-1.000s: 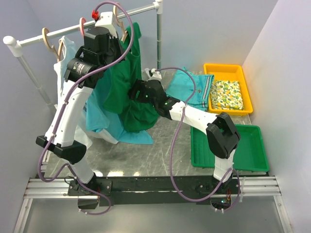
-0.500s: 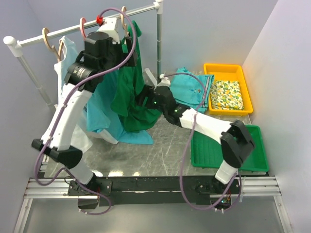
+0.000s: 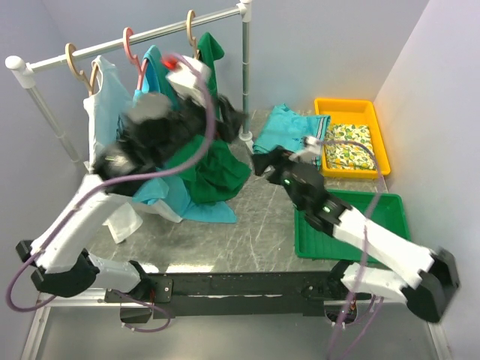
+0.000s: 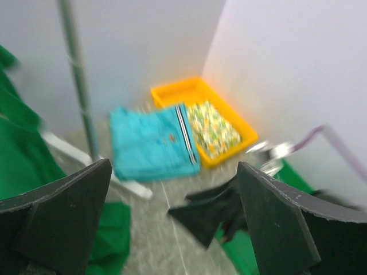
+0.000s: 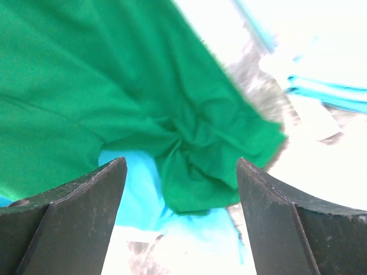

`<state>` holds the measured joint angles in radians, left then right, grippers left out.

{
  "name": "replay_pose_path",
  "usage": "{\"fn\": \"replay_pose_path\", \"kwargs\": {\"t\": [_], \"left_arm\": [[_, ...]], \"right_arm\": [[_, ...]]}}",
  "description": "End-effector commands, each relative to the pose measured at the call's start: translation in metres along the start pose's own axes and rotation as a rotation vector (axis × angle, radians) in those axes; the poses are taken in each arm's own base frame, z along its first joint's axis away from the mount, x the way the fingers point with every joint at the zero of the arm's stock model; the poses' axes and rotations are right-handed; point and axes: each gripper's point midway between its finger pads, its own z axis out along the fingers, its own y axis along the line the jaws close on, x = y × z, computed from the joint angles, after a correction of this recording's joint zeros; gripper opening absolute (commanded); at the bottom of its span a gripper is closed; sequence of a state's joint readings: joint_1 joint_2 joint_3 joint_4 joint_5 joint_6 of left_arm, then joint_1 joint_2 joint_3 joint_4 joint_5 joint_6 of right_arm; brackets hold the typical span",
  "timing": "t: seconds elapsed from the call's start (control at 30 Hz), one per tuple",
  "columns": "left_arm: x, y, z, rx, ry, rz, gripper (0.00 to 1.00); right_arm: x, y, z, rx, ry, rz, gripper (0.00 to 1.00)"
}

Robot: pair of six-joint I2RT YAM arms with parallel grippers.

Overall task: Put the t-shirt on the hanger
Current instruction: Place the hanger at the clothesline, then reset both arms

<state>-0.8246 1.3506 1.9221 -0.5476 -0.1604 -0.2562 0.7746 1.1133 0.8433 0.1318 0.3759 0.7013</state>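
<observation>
The dark green t-shirt (image 3: 217,161) hangs from the beige hanger, whose hook (image 3: 190,28) sits over the rail. The hanger's shoulders are hidden inside the shirt. My left gripper (image 3: 229,120) is blurred just right of the shirt's upper part. It is open (image 4: 175,229) and empty, with the shirt's edge (image 4: 17,149) at its left. My right gripper (image 3: 266,161) hovers a little right of the shirt's lower hem. It is open (image 5: 180,223) and faces the bunched green cloth (image 5: 143,86) without touching it.
A pink hanger (image 3: 129,41) carries a turquoise shirt (image 3: 169,195), and a white shirt (image 3: 105,97) hangs further left. The rail's upright post (image 3: 244,67) stands behind. Folded turquoise cloth (image 3: 289,131), a yellow tray (image 3: 379,142) and a green tray (image 3: 397,232) lie to the right.
My left gripper opened, let go at the rail and moved up and to the right. My right arm pulled back from the t-shirt toward the right. The t-shirt now hangs free.
</observation>
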Motion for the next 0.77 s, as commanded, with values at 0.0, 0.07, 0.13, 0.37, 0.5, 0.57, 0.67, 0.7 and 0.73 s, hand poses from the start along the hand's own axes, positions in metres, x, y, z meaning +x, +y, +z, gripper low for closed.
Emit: {"fn": "replay_pose_path", "kwargs": {"t": [0.0,0.07,0.13,0.37,0.5,0.57,0.67,0.7,0.73], "left_arm": [[0.079,-0.008,0.031,-0.004,0.075,-0.048,0.96],[0.137,-0.005,0.026,0.017,0.147,-0.064,0.96],[0.192,0.003,0.026,0.007,0.205,-0.086,0.96],[0.318,-0.017,0.013,-0.029,0.370,-0.166,0.96],[0.337,-0.011,0.007,-0.066,0.372,-0.177,0.96],[0.342,-0.007,0.007,-0.078,0.377,-0.170,0.96],[0.342,-0.012,0.010,-0.056,0.379,-0.161,0.96],[0.342,-0.013,0.011,-0.048,0.376,-0.160,0.96],[0.343,-0.015,0.010,-0.032,0.380,-0.151,0.96]], "right_arm": [[-0.031,-0.051,-0.048,0.140,-0.164,0.052,0.85],[-0.023,-0.075,-0.061,0.188,-0.178,0.073,0.85],[-0.023,-0.085,-0.077,0.183,-0.190,0.096,0.85],[-0.003,-0.117,-0.093,0.208,-0.204,0.137,0.85],[-0.010,-0.118,-0.096,0.234,-0.206,0.101,0.86],[-0.015,-0.116,-0.097,0.235,-0.211,0.089,0.86],[-0.019,-0.114,-0.099,0.227,-0.224,0.082,0.86],[-0.020,-0.112,-0.099,0.218,-0.228,0.083,0.86],[-0.021,-0.111,-0.099,0.212,-0.228,0.080,0.86]]}}
